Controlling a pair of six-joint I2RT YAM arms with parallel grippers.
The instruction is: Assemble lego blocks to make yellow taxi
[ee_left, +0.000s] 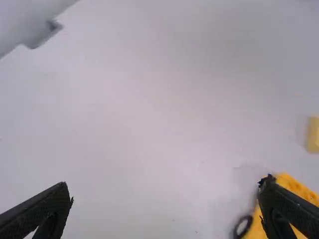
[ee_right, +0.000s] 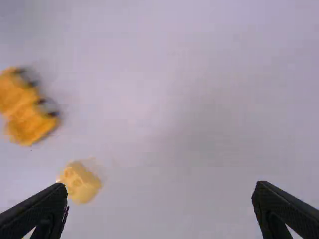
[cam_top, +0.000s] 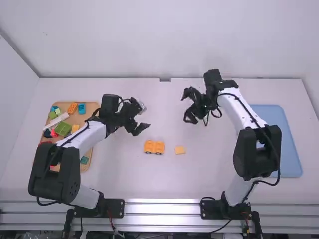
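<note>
White table [cam_top: 149, 181] carries the wheeled orange taxi body [cam_top: 154, 147], with the pale yellow block [cam_top: 180, 150] just to its right. Joining them seems the next step: the right end effector [ee_right: 160, 185] should line up squarely with the block and pinch its sides, while the left end effector [ee_left: 166, 185] steadies the taxi body so pressing won't roll it. Both hang spread and empty beyond the taxi body, left and right of it, forearms angled inward.
</note>
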